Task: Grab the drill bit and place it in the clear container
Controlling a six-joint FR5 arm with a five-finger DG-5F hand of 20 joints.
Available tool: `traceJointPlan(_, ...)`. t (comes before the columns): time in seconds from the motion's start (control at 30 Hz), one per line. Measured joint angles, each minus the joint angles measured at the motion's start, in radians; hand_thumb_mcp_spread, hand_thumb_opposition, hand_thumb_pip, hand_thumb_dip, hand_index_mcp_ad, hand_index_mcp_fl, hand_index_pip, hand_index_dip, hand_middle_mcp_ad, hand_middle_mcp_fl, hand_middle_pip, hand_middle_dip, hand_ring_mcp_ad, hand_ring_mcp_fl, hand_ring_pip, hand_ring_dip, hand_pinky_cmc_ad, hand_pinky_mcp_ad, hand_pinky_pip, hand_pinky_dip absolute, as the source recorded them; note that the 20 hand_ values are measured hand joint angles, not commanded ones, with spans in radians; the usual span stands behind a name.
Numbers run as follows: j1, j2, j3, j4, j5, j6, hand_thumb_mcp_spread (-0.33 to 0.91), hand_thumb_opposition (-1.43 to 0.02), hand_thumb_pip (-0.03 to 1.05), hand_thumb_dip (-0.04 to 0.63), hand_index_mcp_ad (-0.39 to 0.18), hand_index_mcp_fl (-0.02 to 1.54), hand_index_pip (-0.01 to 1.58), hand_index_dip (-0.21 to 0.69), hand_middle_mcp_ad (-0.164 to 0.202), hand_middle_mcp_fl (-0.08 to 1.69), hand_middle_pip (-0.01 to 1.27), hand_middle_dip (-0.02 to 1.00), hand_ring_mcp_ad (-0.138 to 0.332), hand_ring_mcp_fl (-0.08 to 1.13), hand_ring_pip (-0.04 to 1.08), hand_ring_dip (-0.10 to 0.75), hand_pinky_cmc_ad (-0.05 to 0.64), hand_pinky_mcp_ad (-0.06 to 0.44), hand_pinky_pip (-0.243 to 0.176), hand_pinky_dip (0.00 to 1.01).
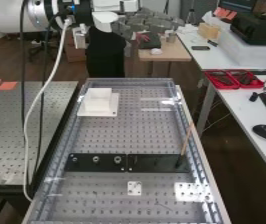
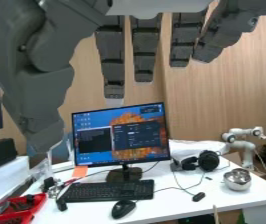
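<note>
The task is judged to be at its start, before the grasp: the robot hand [image 2: 145,47] is held open and empty, fingers straight and spread from the thumb, high up and well beyond the black strip [image 1: 98,162]. Which thing is the drill bit cannot be settled; the slender brown rod [image 1: 186,141] at the right end of the black strip is taken as the likeliest, though one of the round fittings [image 1: 118,160] set in the strip's left half could also be meant. For the next move, the palm should be turned down, the hand brought over the strip, and the chosen piece pinched between thumb and fingers and drawn clear of its seat. The rod is tilted, its dark lower end at the strip and its thin end pointing up and away, leaning slightly to the right; its long axis runs steeply across the strip's length. If a fitting is meant, its axis is probably upright. Beyond the strip's left half stands a pale square box [image 1: 98,99], which may be the clear container; this cannot be confirmed.
</note>
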Motion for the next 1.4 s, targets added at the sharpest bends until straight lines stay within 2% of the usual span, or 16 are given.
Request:
traceJointPlan(0.53,0.005,-0.004,0.005,-0.006,0.008,0.001,0.36,-0.76,0.45,0.239,-0.045,0.51,0.06,0.665,0.059,0.22,0.11,0.25,0.173,0.05,0.11,0.084,0.283,0.113,-0.072,0.15)
traceJointPlan(0.7,0.004,-0.002,0.005,-0.007,-0.023,0.001,0.36,-0.76,0.45,0.239,-0.054,0.51,0.06,0.665,0.054,0.22,0.10,0.25,0.173,0.05,0.11,0.084,0.283,0.113,-0.072,0.15)
traceJointPlan(1.2,0.009,0.006,0.001,-0.002,0.025,0.002,0.36,-0.76,0.45,0.239,-0.045,0.51,0.06,0.665,0.059,0.22,0.11,0.25,0.175,0.05,0.11,0.084,0.283,0.124,-0.072,0.15)
traceJointPlan(1.4,-0.001,0.011,-0.003,0.006,-0.037,0.003,0.36,-0.76,0.45,0.239,-0.056,0.51,0.05,0.665,0.051,0.22,0.11,0.25,0.180,0.05,0.11,0.084,0.283,0.124,-0.072,0.15)
